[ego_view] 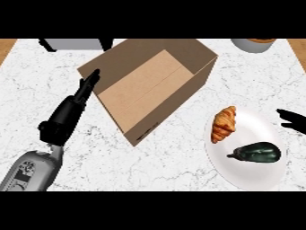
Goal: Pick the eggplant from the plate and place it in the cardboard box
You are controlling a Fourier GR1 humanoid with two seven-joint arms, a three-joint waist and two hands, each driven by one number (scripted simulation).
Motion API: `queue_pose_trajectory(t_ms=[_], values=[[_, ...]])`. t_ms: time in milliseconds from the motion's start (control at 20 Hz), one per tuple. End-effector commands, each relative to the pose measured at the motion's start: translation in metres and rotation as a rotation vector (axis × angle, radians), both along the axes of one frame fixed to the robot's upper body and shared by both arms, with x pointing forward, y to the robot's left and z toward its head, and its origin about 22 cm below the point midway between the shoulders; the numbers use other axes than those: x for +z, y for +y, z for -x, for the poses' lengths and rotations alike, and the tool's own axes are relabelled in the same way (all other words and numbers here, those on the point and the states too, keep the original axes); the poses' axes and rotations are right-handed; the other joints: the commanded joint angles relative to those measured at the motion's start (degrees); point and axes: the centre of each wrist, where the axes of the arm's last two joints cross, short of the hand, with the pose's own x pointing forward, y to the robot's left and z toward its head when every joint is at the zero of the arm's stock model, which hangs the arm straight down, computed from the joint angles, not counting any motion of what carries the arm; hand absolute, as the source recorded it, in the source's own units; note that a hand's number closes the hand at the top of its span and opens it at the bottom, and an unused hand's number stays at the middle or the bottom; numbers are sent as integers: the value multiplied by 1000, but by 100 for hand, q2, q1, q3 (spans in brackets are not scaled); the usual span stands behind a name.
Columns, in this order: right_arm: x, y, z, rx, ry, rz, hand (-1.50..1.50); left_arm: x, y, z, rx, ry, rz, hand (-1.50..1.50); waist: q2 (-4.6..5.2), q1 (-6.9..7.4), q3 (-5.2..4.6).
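Eggplant (256, 152) lying on white plate (248, 177) at lower right beside croissant (224, 123), not yet grasped. Right hand (299, 122) at right edge, fingers released, apparently nearing. Left hand (82, 92), fingers straight, against cardboard box (148, 85) at upper centre of tabletop (168, 166), likely steadying.

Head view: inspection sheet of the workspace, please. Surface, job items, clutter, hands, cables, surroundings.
Surface: white marble counter, wood showing at both upper corners.
Job's things: dark eggplant lies on the white plate, at the right. Cardboard box sits open, upper centre, nothing seen inside.
Clutter: croissant on the same plate, apart from the eggplant.
Hands: left hand open, fingers straight beside the box's left wall. Right hand at the right edge beside the plate, partly cut off, fingers spread, holding nothing.
Cables: nothing seen.
Surroundings: grey appliance at the top left, round container at the top right, both cut by the view's edge.
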Motion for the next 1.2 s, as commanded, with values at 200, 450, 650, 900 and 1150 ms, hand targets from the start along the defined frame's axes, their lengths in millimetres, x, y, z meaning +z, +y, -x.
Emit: queue_pose_trajectory(t_ms=[200,450,650,900,1150], values=[[49,-37,-35,190,177,39,-150,-9,-6,-6,-49,80,1,0,73,181,-32],[46,-29,-50,241,271,22,-150,-8,-14,2,-54,95,-12,0,52,174,-32],[35,-26,-67,199,313,8,-150,-8,-19,9,-53,69,-3,0,58,222,-27],[24,2,-85,218,327,21,-150,-16,-8,15,-53,90,20,0,27,122,-37],[-13,35,-80,264,346,64,-150,-29,-27,3,-42,98,-1,0,30,-4,-38]])
